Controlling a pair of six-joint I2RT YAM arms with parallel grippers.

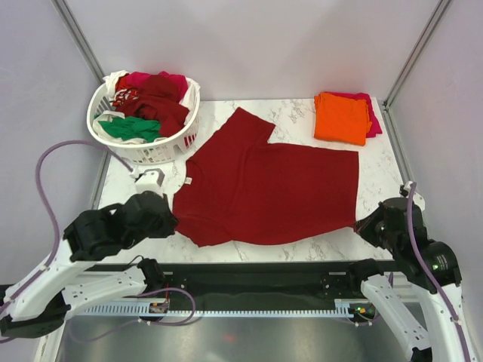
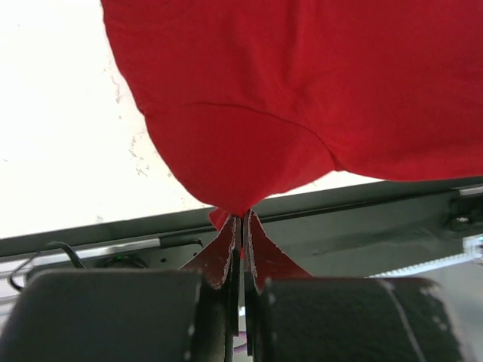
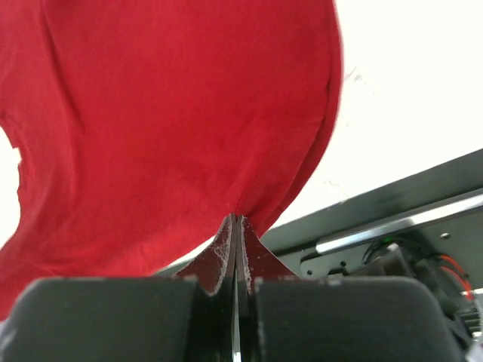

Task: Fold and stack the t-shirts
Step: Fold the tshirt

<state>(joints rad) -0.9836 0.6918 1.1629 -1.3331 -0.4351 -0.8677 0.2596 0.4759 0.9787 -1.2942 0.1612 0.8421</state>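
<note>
A dark red t-shirt [image 1: 264, 188] is held spread over the middle of the bench [image 1: 294, 124], near-left corner clamped in the left hand [image 2: 240, 226], near-right corner in the right hand [image 3: 238, 226].

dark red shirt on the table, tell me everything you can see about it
The dark red t-shirt is soft, matte, cotton-like cloth, spread out with its near side held up above the marble table, collar with a small white label toward the left, hem toward the right, one short sleeve angled toward the far side. Mild wrinkles cross it. The left gripper pinches its near left edge and the right gripper its near right corner, both shut on the cloth.
</note>
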